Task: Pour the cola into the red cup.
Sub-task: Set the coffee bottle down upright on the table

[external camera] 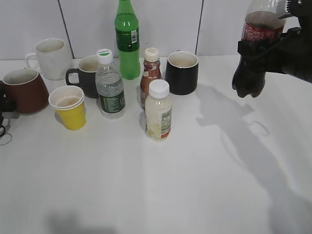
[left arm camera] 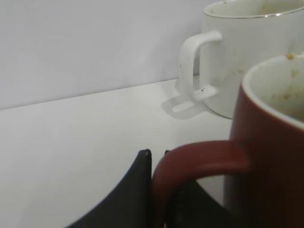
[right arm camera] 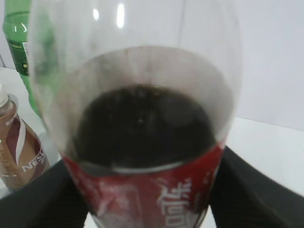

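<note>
The cola (external camera: pixel 248 78) is a clear bottle with a red label, held upright in the air at the upper right, well above the table. My right gripper (external camera: pixel 273 51) is shut on its labelled middle. The right wrist view shows the dark liquid (right arm camera: pixel 147 133) close up, with my right gripper's fingers (right arm camera: pixel 147 209) on both sides of the label. The red cup (external camera: pixel 24 90) stands on the table at the far left. My left gripper (external camera: pixel 4 105) is shut on its handle. In the left wrist view its fingers (left arm camera: pixel 156 154) clamp the handle of the red cup (left arm camera: pixel 270 156).
Between the two arms stand a white mug (external camera: pixel 51 58), a dark grey mug (external camera: pixel 85 73), a yellow paper cup (external camera: pixel 70 107), a water bottle (external camera: pixel 109 87), a green bottle (external camera: pixel 127 41), a small brown bottle (external camera: pixel 150 75), a white-capped bottle (external camera: pixel 158 112) and a black mug (external camera: pixel 183 72).
</note>
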